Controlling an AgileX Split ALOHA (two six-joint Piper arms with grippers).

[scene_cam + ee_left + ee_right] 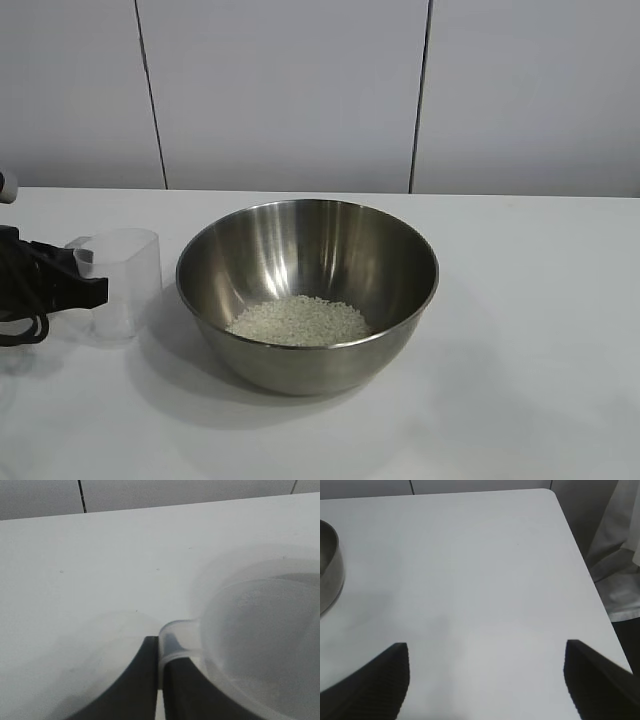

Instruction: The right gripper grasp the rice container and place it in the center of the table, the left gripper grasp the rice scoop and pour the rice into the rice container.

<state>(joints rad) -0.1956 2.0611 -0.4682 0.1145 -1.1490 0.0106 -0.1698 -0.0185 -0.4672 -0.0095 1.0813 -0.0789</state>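
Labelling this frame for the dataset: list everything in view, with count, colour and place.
rice container: 1, shiny steel, middle of the table
rice: 1 loose pile, white, in the rice container's bottom
rice scoop: 1, clear plastic, upright on the table left of the rice container, looks empty
table: 1, white, under everything
wall panels: light grey, behind the table
white cloth: 1, beyond the table's corner, right wrist view
left tool: 1, black, at the scoop's tab handle
right tool: 1, black, open over bare table
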